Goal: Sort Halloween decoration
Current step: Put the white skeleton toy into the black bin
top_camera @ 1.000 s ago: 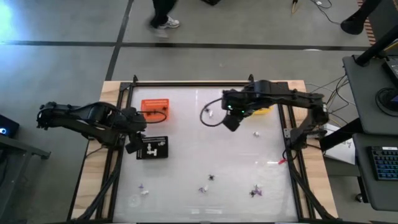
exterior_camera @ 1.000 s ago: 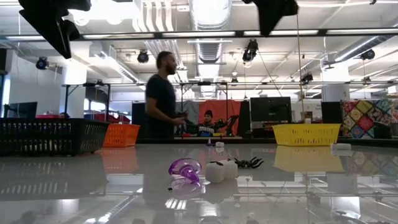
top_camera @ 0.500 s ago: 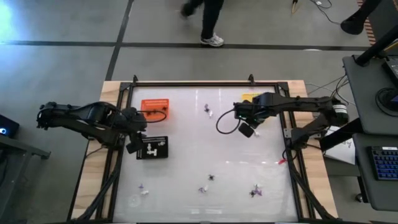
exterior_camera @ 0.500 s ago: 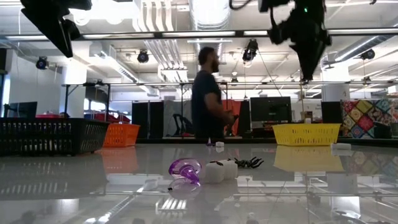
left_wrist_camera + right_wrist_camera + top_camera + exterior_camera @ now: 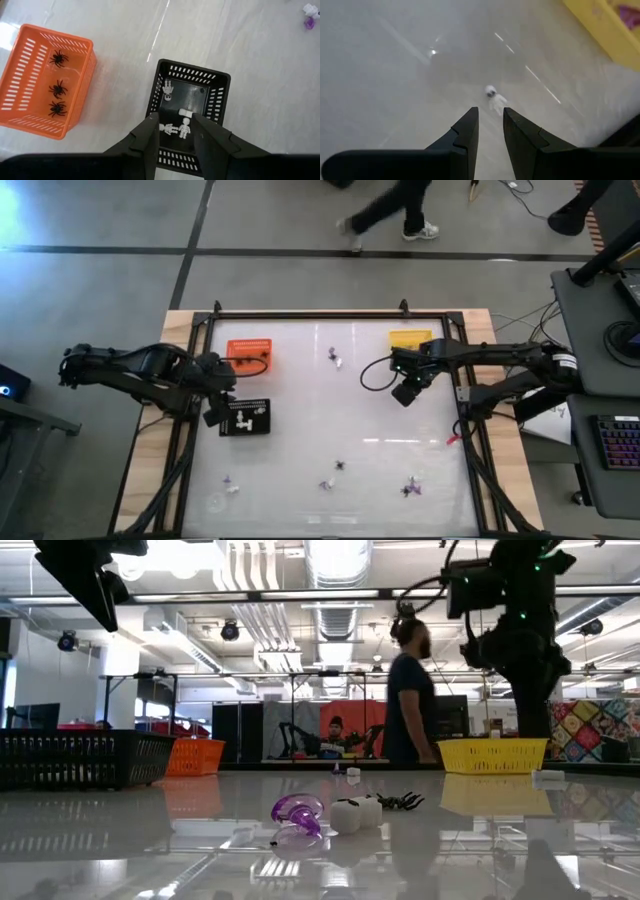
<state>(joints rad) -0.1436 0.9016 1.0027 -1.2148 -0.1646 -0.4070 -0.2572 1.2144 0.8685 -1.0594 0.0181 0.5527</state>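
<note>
Over the right half of the white counter (image 5: 330,420), the right claw (image 5: 402,394) hung just in front of the yellow tray (image 5: 410,340), its two dark fingers (image 5: 465,131) parted by a narrow gap and gripping nothing. Its wrist camera showed a small white figure (image 5: 494,101) lying on the counter just beyond the fingertips, with a purple trinket (image 5: 630,11) inside the yellow tray at the frame's corner.

At the counter's left edge the left claw (image 5: 213,415) hovered beside the black tray (image 5: 245,418), slightly open and empty, fingers (image 5: 145,142) poised over the tray's near wall. Four white trinkets (image 5: 178,129), among them small skeleton figures, lay inside the black tray. Beside it, the orange tray (image 5: 250,354) held three black spiders (image 5: 58,91).

More Halloween decoration lay scattered. Two tiny pieces (image 5: 335,358) sat near the far edge between the orange and yellow trays, and a loose line of white, dark and purple bits (image 5: 338,467) ran along the near edge, ending in a purple cluster (image 5: 411,487) to the right. From counter height, a purple ring (image 5: 296,811), white blocks (image 5: 356,814) and a black spider (image 5: 401,802) sat close together.

A person (image 5: 407,700) was walking beyond the counter. No brand, label or lettering could be read anywhere.
</note>
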